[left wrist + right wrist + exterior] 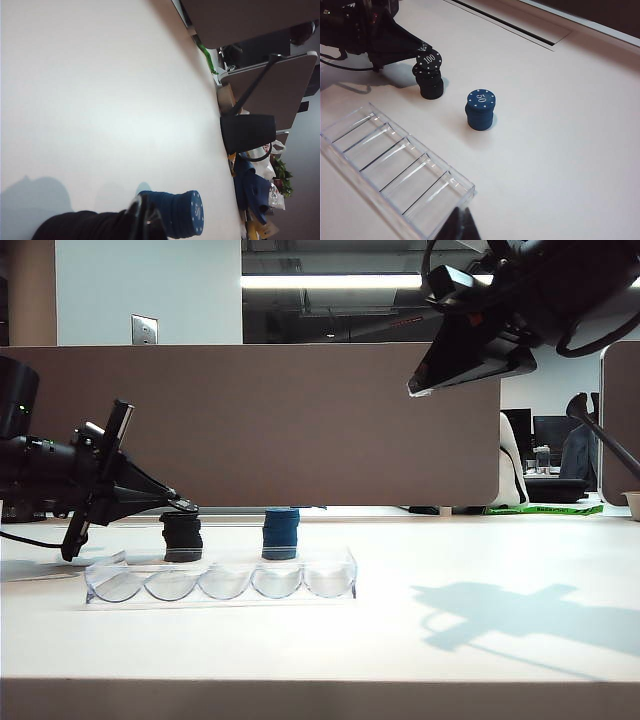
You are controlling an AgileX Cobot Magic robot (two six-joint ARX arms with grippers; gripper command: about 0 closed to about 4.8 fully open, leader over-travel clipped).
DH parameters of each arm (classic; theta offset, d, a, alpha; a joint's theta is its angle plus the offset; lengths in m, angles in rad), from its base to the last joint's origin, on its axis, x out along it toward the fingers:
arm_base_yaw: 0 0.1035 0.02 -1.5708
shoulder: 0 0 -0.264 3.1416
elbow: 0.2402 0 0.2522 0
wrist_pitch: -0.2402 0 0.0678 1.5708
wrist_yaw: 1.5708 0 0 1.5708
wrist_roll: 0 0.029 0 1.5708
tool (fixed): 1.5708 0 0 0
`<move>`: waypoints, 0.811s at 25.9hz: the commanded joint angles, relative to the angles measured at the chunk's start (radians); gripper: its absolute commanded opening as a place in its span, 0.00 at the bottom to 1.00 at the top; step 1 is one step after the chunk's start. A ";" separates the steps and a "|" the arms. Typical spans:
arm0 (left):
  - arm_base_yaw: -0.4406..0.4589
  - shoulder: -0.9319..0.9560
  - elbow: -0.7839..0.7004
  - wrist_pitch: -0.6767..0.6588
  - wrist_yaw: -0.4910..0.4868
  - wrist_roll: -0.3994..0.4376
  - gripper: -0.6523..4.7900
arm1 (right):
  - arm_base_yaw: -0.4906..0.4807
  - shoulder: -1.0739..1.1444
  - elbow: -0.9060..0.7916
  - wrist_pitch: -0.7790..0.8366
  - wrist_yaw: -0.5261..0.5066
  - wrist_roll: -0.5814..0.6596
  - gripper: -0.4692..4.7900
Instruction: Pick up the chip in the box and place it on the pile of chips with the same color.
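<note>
The left gripper [422, 50], fingers clamped on the chip [430, 60], held it tilted just over the black pile [431, 86]; release remained. The box [395, 165] lay empty. The right gripper [470, 365] hung high, fingers shut on nothing

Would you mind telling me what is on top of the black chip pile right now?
The left claw, shut on the black 100 chip, holds it tilted at the black pile's top. The pile's top face is covered.

left tool [183, 507] holds chip [178, 513] just above black pile [182, 540]; right tool [450, 370] high above table [480, 570].
</note>
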 commanded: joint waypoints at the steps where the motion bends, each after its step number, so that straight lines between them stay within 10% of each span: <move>1: 0.000 -0.003 0.002 -0.002 0.009 0.015 0.11 | 0.001 -0.003 0.005 0.019 0.003 -0.003 0.08; 21: 0.002 -0.003 0.002 -0.037 0.024 0.023 0.19 | 0.001 -0.003 0.005 0.019 0.003 -0.003 0.08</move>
